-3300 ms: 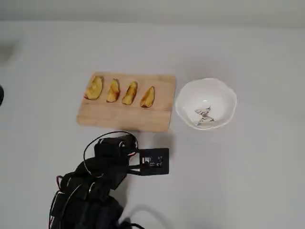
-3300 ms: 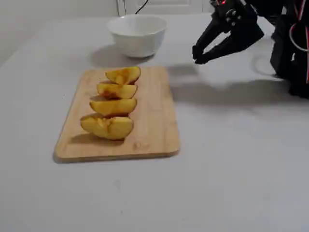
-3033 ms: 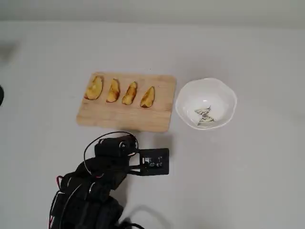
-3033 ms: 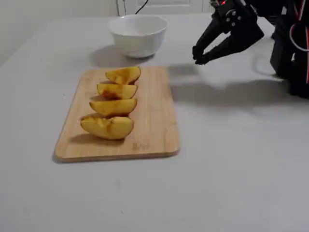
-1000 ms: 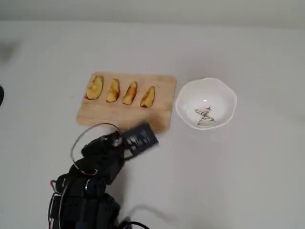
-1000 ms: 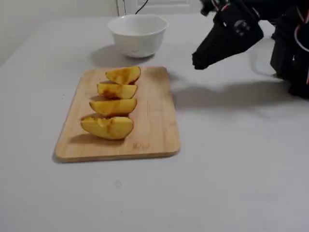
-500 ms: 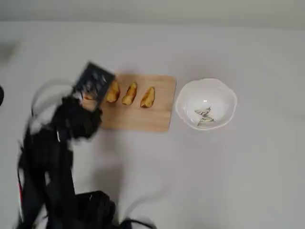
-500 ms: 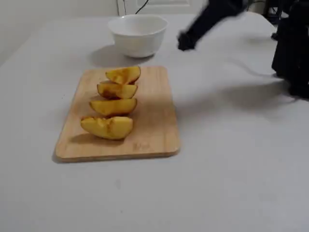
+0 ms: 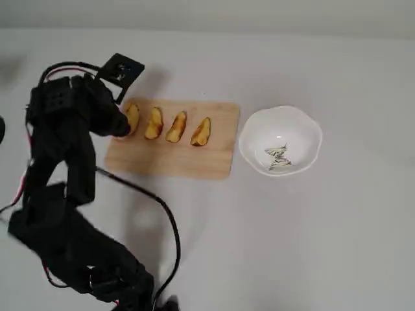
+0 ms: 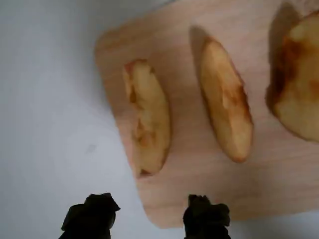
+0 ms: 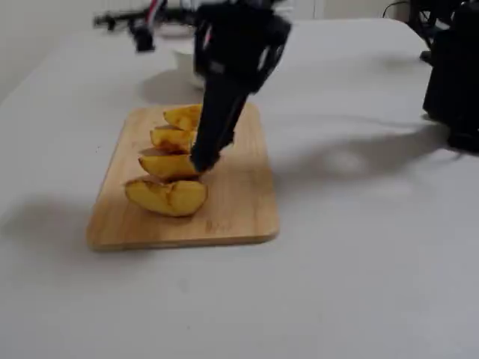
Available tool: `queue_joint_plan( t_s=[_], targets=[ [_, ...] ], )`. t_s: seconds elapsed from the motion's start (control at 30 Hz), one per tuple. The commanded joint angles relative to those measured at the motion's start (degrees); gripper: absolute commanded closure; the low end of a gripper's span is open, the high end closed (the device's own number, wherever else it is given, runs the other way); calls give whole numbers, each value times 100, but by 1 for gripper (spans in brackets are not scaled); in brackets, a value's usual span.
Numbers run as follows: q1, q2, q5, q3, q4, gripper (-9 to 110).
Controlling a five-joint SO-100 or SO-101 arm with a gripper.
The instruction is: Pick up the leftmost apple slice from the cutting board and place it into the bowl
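Observation:
Four yellow apple slices lie in a row on the pale wooden cutting board [image 9: 175, 162]. The leftmost apple slice [image 9: 133, 118] is partly covered by my gripper [image 9: 121, 123] in the overhead view. In the wrist view this slice [image 10: 147, 124] lies nearest the board's short edge [image 10: 112, 104], and my open, empty gripper [image 10: 148, 219] hovers above it with one fingertip [image 10: 89, 219] on each side. In the fixed view the gripper [image 11: 200, 161] hangs just above the near slices [image 11: 166, 196]. The white scalloped bowl [image 9: 305, 123] stands right of the board.
Three slices [image 9: 176, 126] lie to the right of the leftmost one. The arm's base and black cable [image 9: 165, 214] fill the lower left of the overhead view. A dark object [image 11: 456, 75] stands at the far right of the fixed view.

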Motion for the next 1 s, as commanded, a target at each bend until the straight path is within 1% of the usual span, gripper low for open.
queue_joint_plan(
  t_s=[0.0,0.27,0.37,0.5,0.53,0.6,0.67,0.77,0.8,0.97],
  targets=[
    [-158,-642,88,-1037,97,81],
    [-167,-1679,185,-2215,369,83],
    [-167,-1907,220,-2470,387,88],
    [-211,-2188,343,-2892,545,100],
    [-220,-2338,396,-3164,694,101],
    [-229,-2751,527,-3911,1090,101],
    [-237,-3393,791,-5150,1688,101],
    [-229,-4966,1239,-8411,2900,101],
    [-229,-5168,1362,-8921,3041,101],
    [44,-4729,2760,-9009,3208,101]
  ],
)
